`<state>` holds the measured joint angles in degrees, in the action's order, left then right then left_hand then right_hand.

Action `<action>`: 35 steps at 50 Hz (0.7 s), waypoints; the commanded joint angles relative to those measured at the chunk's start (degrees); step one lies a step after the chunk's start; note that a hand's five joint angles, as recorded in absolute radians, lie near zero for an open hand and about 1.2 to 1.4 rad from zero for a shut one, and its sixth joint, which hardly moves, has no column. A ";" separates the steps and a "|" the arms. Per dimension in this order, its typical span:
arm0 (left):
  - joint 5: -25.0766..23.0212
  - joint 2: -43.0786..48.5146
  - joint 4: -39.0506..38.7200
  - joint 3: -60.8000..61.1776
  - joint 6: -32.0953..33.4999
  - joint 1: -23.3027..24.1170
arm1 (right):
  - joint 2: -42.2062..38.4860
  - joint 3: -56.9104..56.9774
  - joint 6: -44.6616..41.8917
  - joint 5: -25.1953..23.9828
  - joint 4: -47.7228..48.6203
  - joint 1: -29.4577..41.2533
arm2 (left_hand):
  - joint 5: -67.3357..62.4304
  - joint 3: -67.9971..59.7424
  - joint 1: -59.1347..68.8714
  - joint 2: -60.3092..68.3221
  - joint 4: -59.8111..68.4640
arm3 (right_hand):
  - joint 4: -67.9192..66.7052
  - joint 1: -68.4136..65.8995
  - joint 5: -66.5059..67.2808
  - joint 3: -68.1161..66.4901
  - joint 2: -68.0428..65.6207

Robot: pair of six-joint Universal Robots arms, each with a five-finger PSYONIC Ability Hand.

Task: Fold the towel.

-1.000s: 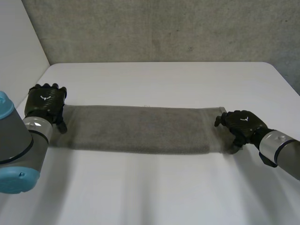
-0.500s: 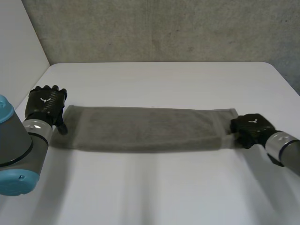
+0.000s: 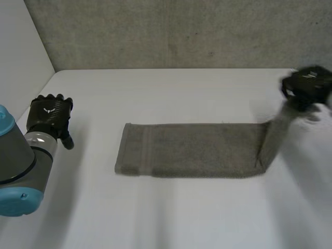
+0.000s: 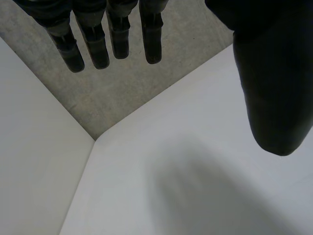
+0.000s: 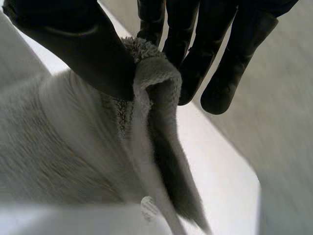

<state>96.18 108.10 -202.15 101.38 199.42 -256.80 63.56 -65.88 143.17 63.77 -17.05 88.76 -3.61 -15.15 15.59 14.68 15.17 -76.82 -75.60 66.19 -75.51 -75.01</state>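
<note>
A grey towel (image 3: 192, 149) lies as a long folded strip across the middle of the white table (image 3: 171, 93). Its right end rises off the table to my right hand (image 3: 306, 87), which hangs in the air at the far right. In the right wrist view the thumb and fingers (image 5: 195, 54) pinch that end of the towel (image 5: 151, 98) between them. My left hand (image 3: 49, 116) hovers over the table at the left, well clear of the towel's left end. Its fingers (image 4: 112, 39) are straight and hold nothing.
A grey wall (image 3: 176, 31) stands behind the table's far edge. A white panel (image 3: 21, 57) closes the left side. Bare table lies in front of the towel and to its left.
My right hand closed on the towel's right end, then lifted it up and away to the right. The whole towel slid to the right, away from my left hand, which stayed put.
</note>
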 commanded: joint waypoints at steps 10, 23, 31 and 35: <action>0.15 0.09 0.00 0.05 0.09 -0.37 | -20.46 22.87 3.08 13.03 0.62 44.38 | 2.38 3.93 -4.37 -3.46 -3.95 | -3.18 -4.40 3.81 -4.49 -4.99; -0.29 -0.09 -0.44 1.45 0.18 -0.28 | -27.96 31.78 6.16 17.53 -5.45 45.98 | 2.38 3.93 -4.37 -3.46 -3.95 | 60.35 59.12 -59.71 59.03 58.54; -0.38 -0.09 -0.53 2.07 0.26 0.60 | -13.81 14.03 15.82 12.96 -3.16 35.87 | 2.38 3.93 -4.37 -3.46 -3.95 | 58.67 57.44 -58.03 57.35 56.85; -0.38 -0.17 -0.53 2.42 0.26 1.12 | -5.84 -1.92 16.35 7.96 3.84 28.77 | 2.38 3.93 -4.37 -3.46 -3.95 | 53.64 52.42 -53.00 52.33 51.83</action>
<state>95.81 108.04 -202.68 103.37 199.65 -256.34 47.55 -49.35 157.78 77.37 -20.32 125.81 -3.53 -15.15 15.59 14.49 15.07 -19.94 -20.44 9.30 -20.49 -20.44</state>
